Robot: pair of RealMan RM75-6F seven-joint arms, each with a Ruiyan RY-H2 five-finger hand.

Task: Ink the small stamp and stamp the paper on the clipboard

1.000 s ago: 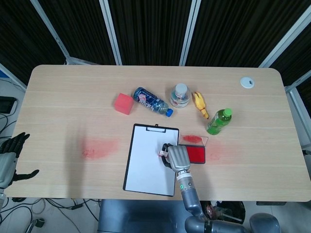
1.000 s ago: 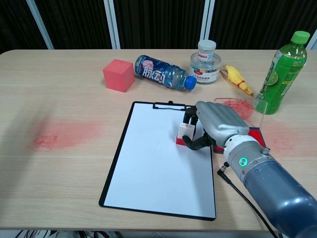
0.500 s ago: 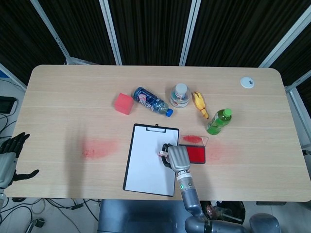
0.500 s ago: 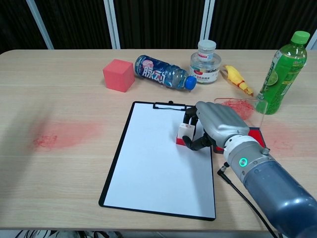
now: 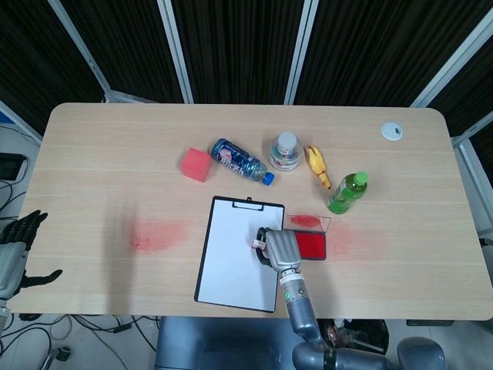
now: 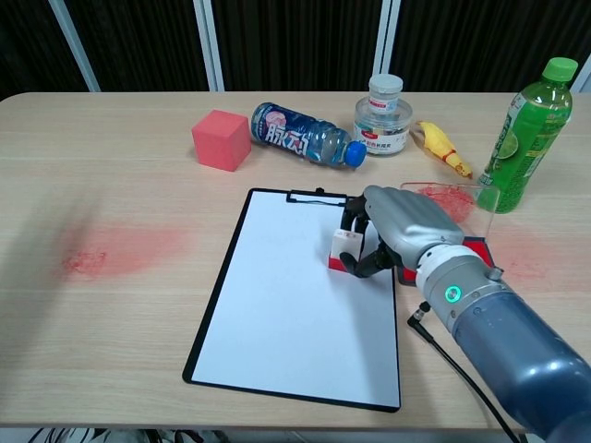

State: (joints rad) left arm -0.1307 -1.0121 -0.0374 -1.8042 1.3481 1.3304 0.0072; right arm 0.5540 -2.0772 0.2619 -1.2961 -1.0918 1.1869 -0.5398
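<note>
On the pale wooden tabletop [image 5: 115,154], the right hand [image 6: 399,233] clamps the small red-and-white stamp [image 6: 347,251] base-down on the white paper of the black clipboard [image 6: 277,305], apparently printing, while the left hand [image 5: 14,254] hangs empty above the left edge, fingers apart.

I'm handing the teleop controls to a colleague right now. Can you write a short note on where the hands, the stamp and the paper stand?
Right hand: grips the small stamp, its red base down on the paper near the right edge of the clipboard.
Left hand: above the table's left edge, holding nothing, fingers apart.
Ink pad: open, on the table just right of the clipboard, its clear lid raised behind.
Done: stamp taken up and brought to the paper; whether it was inked cannot be seen.
Left: lift the stamp, check for a mark (none shows on the visible paper), set it down.
</note>
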